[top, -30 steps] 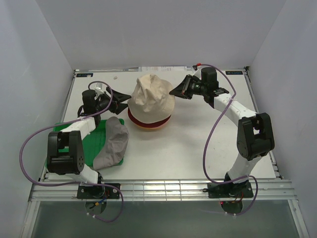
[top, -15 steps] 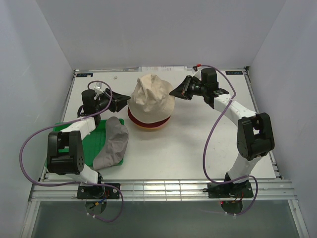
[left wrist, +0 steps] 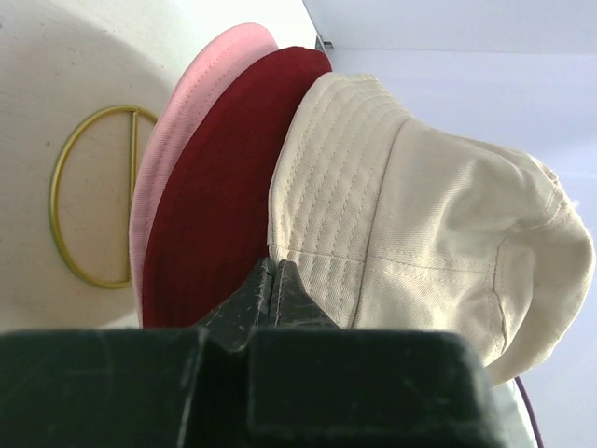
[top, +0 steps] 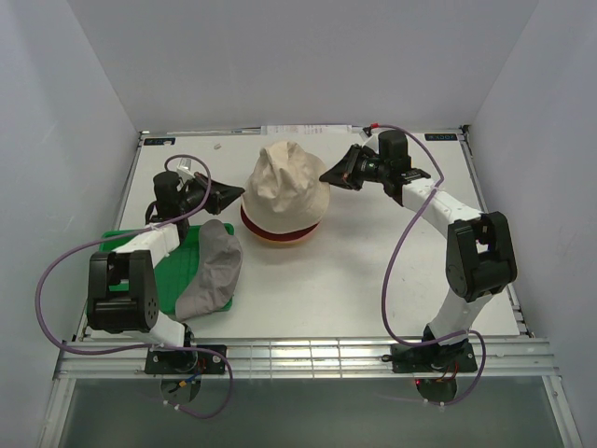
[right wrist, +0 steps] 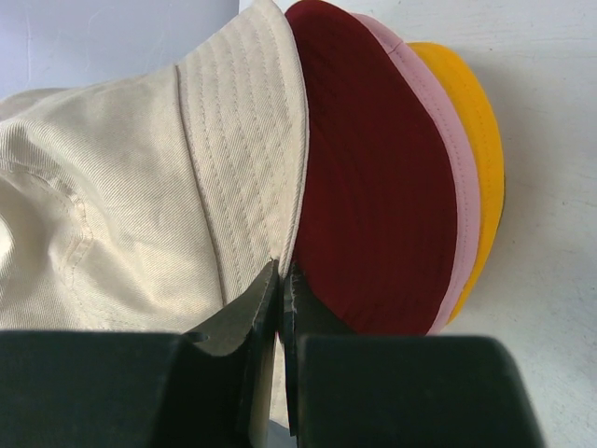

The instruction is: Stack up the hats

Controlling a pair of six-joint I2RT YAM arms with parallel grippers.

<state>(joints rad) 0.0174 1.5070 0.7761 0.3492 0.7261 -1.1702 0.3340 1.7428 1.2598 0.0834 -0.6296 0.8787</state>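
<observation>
Fabric crown of cream hat points up; grey hat stretches near-to-far.

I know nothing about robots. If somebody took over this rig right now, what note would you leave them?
Left claw: shut on the brim of the cream hat, on its left side.
Right claw: shut on the same brim, on the opposite side.
Stack, bottom up: yellow hat, pink hat, red hat, cream hat on top.
Grey hat: lies by the left arm, partly over the tray.
Done: four hats stacked.
Left: release the cream hat, then put the grey hat on top.
</observation>
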